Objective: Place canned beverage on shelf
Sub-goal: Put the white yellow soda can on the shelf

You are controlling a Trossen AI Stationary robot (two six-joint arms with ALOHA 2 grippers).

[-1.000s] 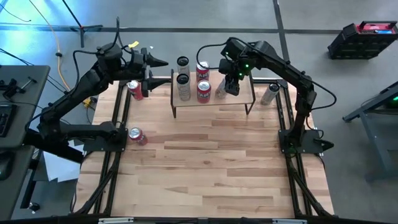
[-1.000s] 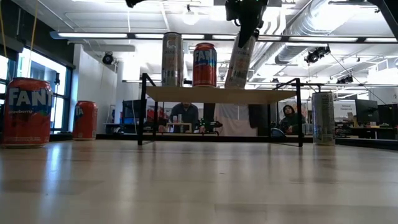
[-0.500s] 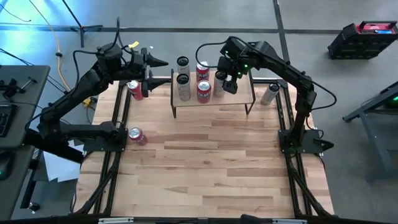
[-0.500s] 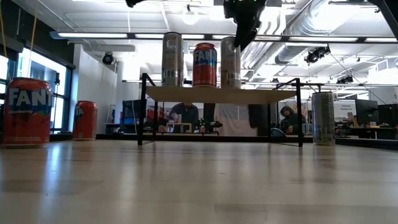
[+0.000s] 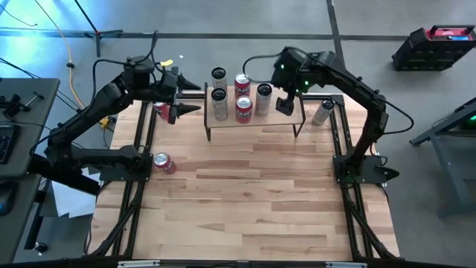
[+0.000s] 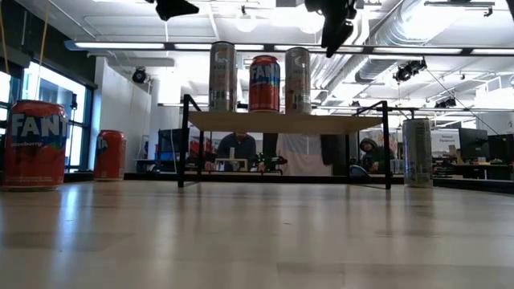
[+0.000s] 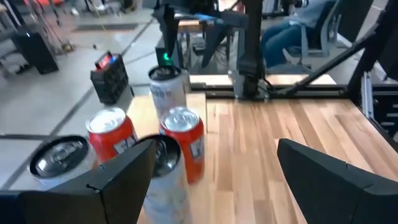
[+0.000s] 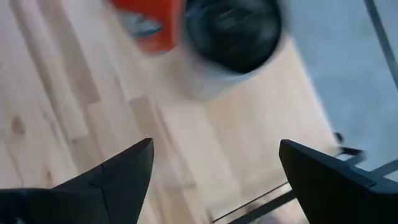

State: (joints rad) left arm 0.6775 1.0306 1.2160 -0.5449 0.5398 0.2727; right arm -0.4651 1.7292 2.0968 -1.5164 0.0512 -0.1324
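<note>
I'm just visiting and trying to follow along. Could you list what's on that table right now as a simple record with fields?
shelf: low wooden rack at the table's far side
cans on shelf: five, three silver, two red; the newest silver can stands upright, free
right claw: open, empty, above the shelf beside that can
left claw: open, empty, hovering left of the shelf
cans off shelf: red can below the left claw, red can standing near the left edge, silver can right of the shelf

Blurred cans (image 8: pixel 233 34) beyond parted claw (image 8: pixel 214 165)
</note>
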